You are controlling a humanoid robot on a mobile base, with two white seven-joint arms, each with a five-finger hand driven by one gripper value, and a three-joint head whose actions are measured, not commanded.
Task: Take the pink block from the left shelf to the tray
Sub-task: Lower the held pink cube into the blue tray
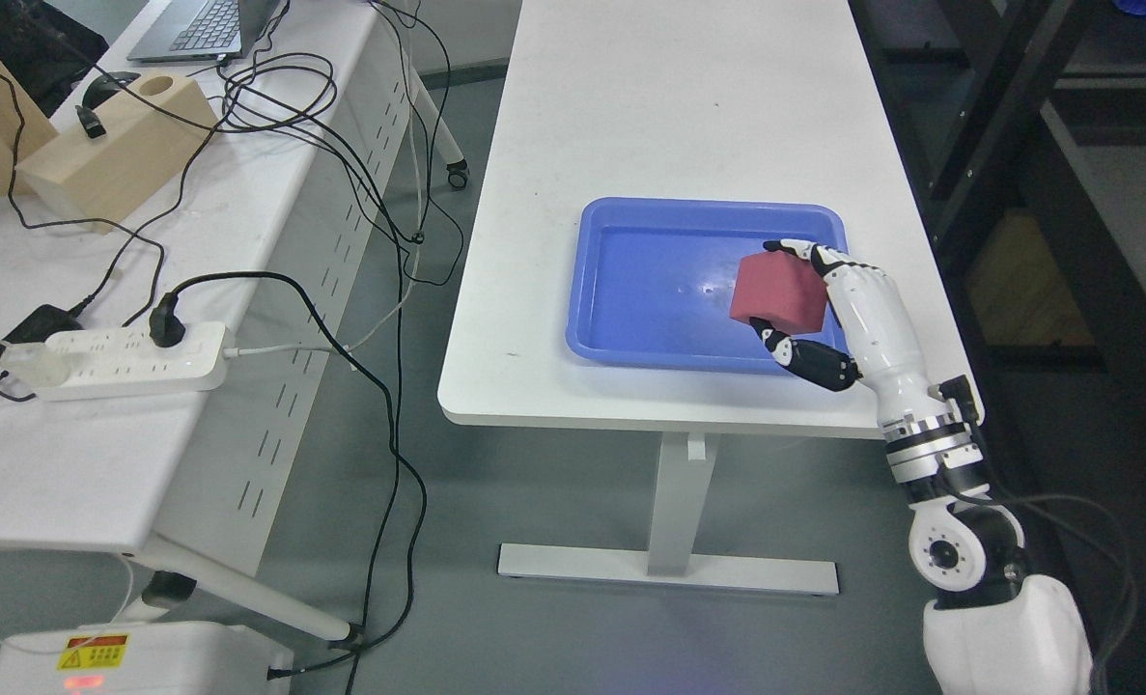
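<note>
My right hand (793, 294) comes in from the lower right and is shut on a pink block (777, 291), with the fingers over its top and the thumb under it. It holds the block over the right part of a blue tray (630, 343). The tray lies on a white table (688, 106). Whether the block touches the tray floor I cannot tell. My left arm is out of view.
A dark shelf unit (1065, 145) stands to the right of the table. A second white table (90, 425) at the left carries a power strip (114, 362), cables, wooden blocks (114, 145) and a laptop (201, 27). Grey floor lies between the tables.
</note>
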